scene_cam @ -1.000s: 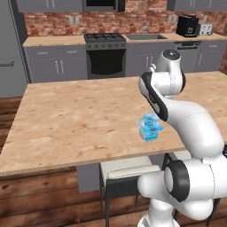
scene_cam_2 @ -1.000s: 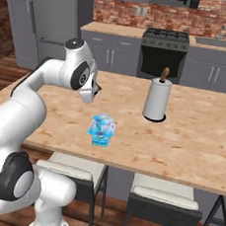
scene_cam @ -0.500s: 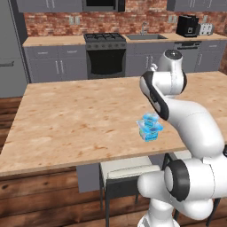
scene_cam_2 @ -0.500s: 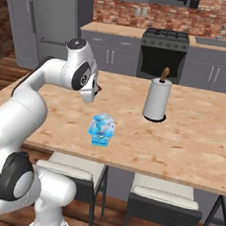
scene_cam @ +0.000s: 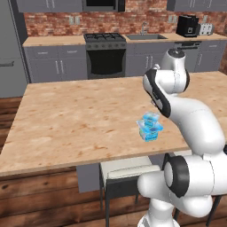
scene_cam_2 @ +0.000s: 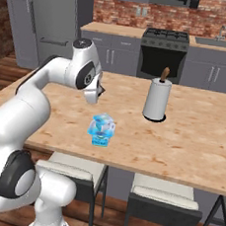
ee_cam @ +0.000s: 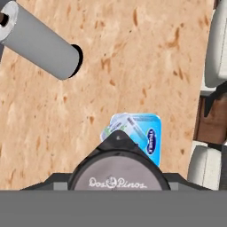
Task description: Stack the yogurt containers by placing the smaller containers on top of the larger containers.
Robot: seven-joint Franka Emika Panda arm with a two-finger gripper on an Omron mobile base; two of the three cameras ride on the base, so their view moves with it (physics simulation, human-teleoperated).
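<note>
- Tiny dark cup (ee_cam: 117,177): round, pale lid marked "Dos Pinos". It sits large at the bottom of the hand view, up off the counter and right at the hand.
- Gripper (scene_cam_2: 98,90): clamped on the tiny dark cup. The fingertips are hidden behind the cup, so I read the grasp from the cup hanging in the air at the hand, jaws standing fairly wide around it.
- Light-blue tub (scene_cam: 150,134) (scene_cam_2: 100,138) (ee_cam: 150,133): squarish and flat on the island counter (scene_cam: 66,119) (scene_cam_2: 191,144), near the front edge.
- Small translucent blue cup (scene_cam: 150,119) (scene_cam_2: 104,122) (ee_cam: 119,127): sits on top of the tub, tilted a bit rather than square to it.
- In the hand view the held cup overlaps the near side of that stack. In the right base view the gripper hangs above the stack and slightly to the left, clear of it, not touching.
- Paper roll (scene_cam_2: 156,100) (ee_cam: 42,42): tall and white on a dark spindle, upright on the counter, well apart from the stack on the far side.
- Stools (scene_cam_2: 161,205) (scene_cam: 124,173): tucked under the counter's front edge.
- Stove (scene_cam: 105,55) (scene_cam_2: 164,51): against the back brick wall, between grey cabinets.
</note>
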